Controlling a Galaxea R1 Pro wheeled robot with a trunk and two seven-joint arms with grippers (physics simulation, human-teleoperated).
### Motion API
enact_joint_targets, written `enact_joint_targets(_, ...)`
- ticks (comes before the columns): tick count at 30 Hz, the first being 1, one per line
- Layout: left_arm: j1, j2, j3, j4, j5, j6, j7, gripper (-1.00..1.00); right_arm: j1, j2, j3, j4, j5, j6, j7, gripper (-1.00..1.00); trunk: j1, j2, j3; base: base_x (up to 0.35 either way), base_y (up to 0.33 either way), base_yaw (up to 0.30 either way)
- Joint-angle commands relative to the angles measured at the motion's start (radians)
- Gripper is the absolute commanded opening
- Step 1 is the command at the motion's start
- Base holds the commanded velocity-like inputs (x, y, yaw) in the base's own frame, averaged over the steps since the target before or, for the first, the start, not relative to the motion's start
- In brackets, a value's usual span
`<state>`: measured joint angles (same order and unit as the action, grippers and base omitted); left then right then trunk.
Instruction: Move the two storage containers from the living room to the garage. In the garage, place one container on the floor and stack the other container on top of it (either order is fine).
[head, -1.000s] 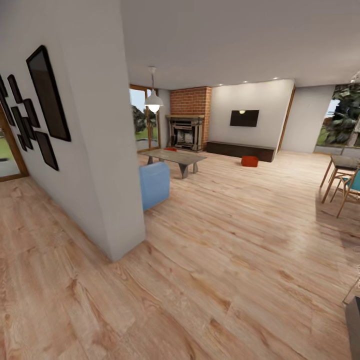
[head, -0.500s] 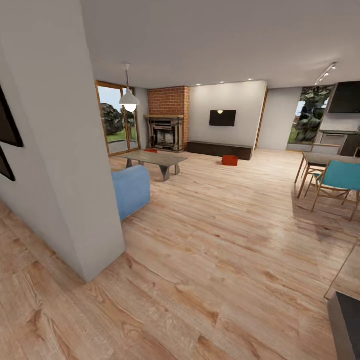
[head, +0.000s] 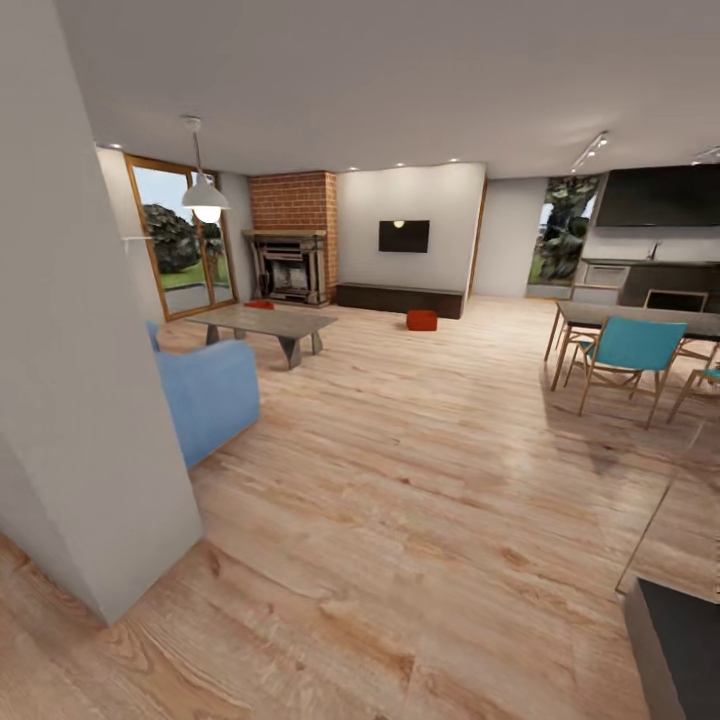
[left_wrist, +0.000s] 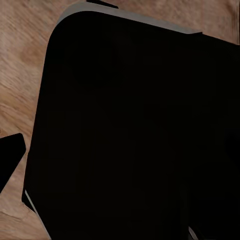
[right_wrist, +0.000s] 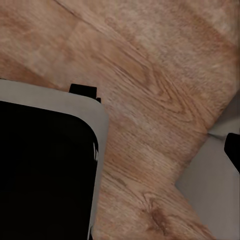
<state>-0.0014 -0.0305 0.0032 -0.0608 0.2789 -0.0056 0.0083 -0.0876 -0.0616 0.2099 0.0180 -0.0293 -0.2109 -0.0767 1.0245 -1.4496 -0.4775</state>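
Orange-red rectangular storage containers are two in number, both on the light wood plank floor (head: 420, 450) at the far end of the living room. One orange-red container (head: 421, 320) sits in the open, just in front of the long low dark bench (head: 398, 298) below the black wall television (head: 403, 236). The second orange-red container (head: 259, 304) lies near the red brick fireplace (head: 291, 236), partly hidden behind the far edge of the low grey coffee table (head: 265, 324). A blue upholstered armchair (head: 205, 395) stands near a white wall corner (head: 90, 400) on the left of the head view. A teal chair (head: 625, 355) stands at a dark dining table (head: 640, 318) on the right. A white pendant lamp (head: 204, 192) hangs above the coffee table.

In the left wrist view, a black rounded body panel (left_wrist: 130, 130) with a grey rim covers the plank floor. In the right wrist view, a similar black panel (right_wrist: 45, 170) lies over the planks. The state of either gripper's fingers cannot be told from these pictures.
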Motion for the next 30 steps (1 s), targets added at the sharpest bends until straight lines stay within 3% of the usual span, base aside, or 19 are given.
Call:
enact_joint_targets(1,0.0,0.0,0.0,0.0,0.005,-0.001,0.001,1.0,-0.001,0.0,0.008,0.002,-0.003,-0.004,-0.003,1.0,0.001,0.0,-0.001,0.322,0.0,-0.244)
enact_joint_targets(9,0.0,0.0,0.0,0.0,0.005,-0.001,0.001,1.0,-0.001,0.0,0.008,0.002,-0.002,-0.003,-0.003,1.0,0.001,0.0,-0.001,0.322,0.0,-0.227)
enact_joint_targets(30,0.0,0.0,0.0,0.001,0.005,-0.001,0.001,1.0,-0.001,-0.001,0.012,0.002,-0.001,-0.003,-0.011,1.0,0.001,0.0,-0.001,0.322,0.0,-0.007)
